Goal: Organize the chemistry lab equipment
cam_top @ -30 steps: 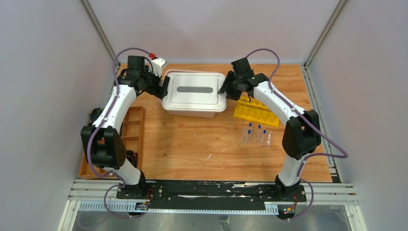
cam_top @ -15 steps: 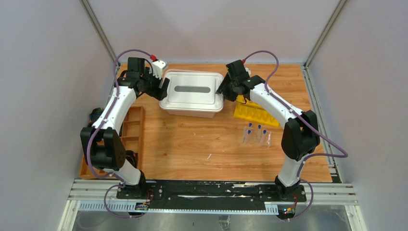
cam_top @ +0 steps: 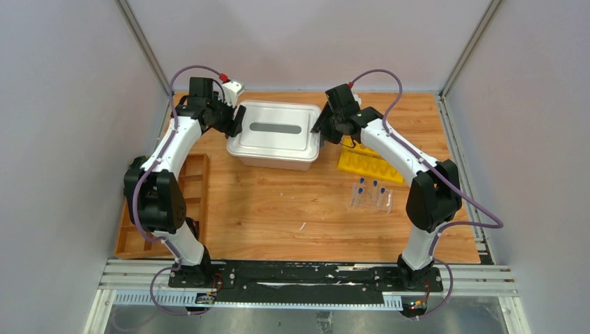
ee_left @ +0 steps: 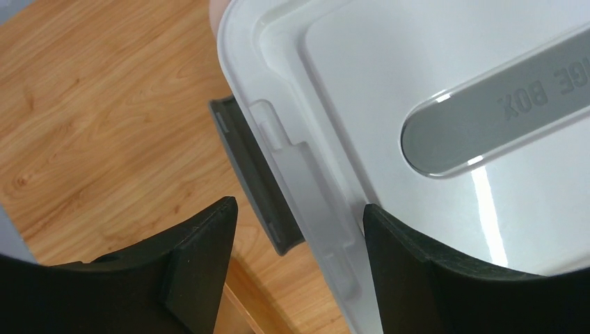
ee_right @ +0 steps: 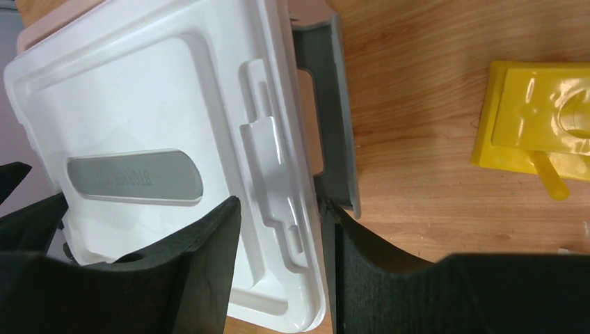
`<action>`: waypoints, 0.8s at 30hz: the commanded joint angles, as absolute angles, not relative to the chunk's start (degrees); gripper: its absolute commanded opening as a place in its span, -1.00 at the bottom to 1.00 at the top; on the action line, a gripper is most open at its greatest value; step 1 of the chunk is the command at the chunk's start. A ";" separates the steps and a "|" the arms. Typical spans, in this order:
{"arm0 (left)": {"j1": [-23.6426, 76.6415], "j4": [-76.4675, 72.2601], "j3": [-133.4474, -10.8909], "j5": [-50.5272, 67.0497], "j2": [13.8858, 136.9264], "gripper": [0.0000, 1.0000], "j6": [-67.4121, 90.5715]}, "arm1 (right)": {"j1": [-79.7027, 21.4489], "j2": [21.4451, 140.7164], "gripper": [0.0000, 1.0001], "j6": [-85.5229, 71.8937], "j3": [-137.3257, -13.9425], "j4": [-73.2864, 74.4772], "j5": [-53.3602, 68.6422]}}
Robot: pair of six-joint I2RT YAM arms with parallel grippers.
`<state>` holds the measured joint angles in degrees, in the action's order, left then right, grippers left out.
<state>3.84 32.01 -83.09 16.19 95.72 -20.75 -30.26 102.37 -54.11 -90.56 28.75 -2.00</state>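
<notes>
— Grippers?
— The white lid (cam_top: 275,129) is straddled at its rim by the left gripper (ee_left: 298,212), grip unclear, and by the part-open right gripper (ee_right: 278,205).
— Racks?
— The yellow tube rack (cam_top: 370,164) is seen right of centre.

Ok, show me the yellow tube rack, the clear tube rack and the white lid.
yellow tube rack (cam_top: 372,167), top external view, its top face
clear tube rack (cam_top: 371,197), top external view, its middle
white lid (cam_top: 275,145), top external view, its near half

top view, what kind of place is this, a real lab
Likely a robot test cell, not a working lab: grey walls box in a wooden table, the left arm and right arm bolt to a rail, and a yellow tube rack sits on the table.
</notes>
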 commanded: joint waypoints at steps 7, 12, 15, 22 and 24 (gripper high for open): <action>3.71 30.21 -89.01 14.17 101.09 0.40 -17.66 | -29.92 106.15 0.02 -47.24 -99.21 32.08 -3.18; 3.95 29.88 -91.13 15.09 102.68 0.39 -16.06 | -28.83 110.11 0.02 -44.02 -104.56 34.44 -2.82; 4.26 29.50 -92.31 15.48 103.19 0.39 -15.09 | -28.23 112.80 0.02 -42.19 -107.89 36.60 -3.34; 4.22 29.85 -95.98 16.37 103.59 0.45 -12.78 | -26.48 116.46 -0.01 -39.52 -111.18 37.51 -4.74; 4.22 30.54 -97.25 16.42 103.10 0.49 -12.93 | -25.81 117.67 -0.02 -39.36 -112.37 37.91 -4.95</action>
